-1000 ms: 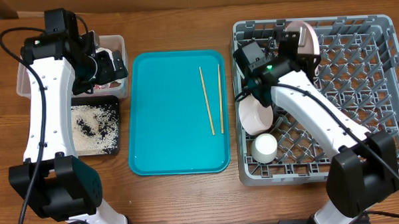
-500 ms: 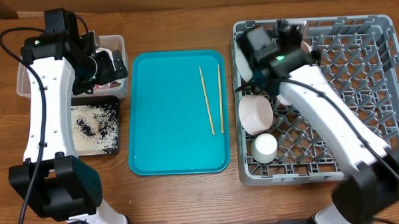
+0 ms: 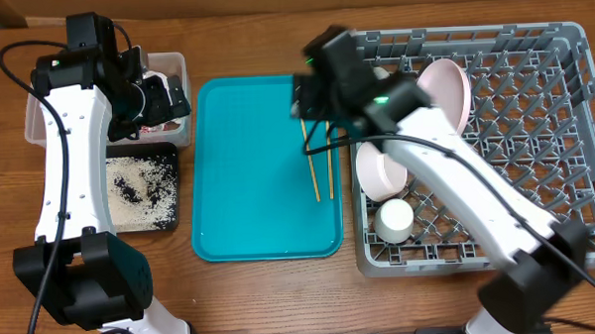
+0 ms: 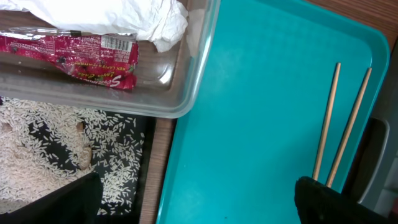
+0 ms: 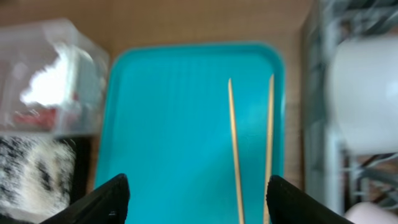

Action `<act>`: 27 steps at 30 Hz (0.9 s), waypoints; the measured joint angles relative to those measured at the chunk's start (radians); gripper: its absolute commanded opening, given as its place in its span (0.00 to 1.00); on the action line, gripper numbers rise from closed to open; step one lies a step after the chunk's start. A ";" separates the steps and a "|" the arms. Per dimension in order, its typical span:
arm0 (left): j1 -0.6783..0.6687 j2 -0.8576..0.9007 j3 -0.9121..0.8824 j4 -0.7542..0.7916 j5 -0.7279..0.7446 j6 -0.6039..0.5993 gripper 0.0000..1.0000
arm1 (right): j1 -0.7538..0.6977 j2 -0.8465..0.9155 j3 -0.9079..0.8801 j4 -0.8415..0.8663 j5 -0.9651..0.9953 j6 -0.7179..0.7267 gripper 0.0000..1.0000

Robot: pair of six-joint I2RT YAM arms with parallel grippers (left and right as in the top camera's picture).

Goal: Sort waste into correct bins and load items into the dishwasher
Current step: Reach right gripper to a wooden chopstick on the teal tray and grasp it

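Two wooden chopsticks (image 3: 311, 165) (image 5: 235, 149) (image 4: 326, 118) lie side by side on the right part of the teal tray (image 3: 249, 189). My right gripper (image 3: 310, 97) (image 5: 199, 199) hovers open over their far ends, nothing between its fingers. The grey dishwasher rack (image 3: 536, 178) holds a white plate (image 3: 446, 87) on edge, a bowl (image 3: 382, 172) and a small cup (image 3: 395, 220). My left gripper (image 3: 161, 97) (image 4: 199, 205) hangs open and empty beside the clear tub (image 3: 165, 65), which holds the napkin (image 4: 124, 15) and the red wrapper (image 4: 81, 53). Rice (image 4: 37, 149) lies in the black tray (image 3: 140, 192).
The right arm stretches from the table's front right across the rack's left half. Another white dish (image 5: 367, 99) shows in the rack's far-left corner in the right wrist view. Bare wooden table (image 3: 283, 306) surrounds the tray, bins and rack.
My right gripper has opened. The right arm has swung left to above the chopsticks. The left arm has not moved.
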 measured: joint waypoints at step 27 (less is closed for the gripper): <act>0.000 0.000 0.000 0.000 0.000 0.000 1.00 | 0.051 0.410 -0.016 -0.080 -0.032 0.080 0.29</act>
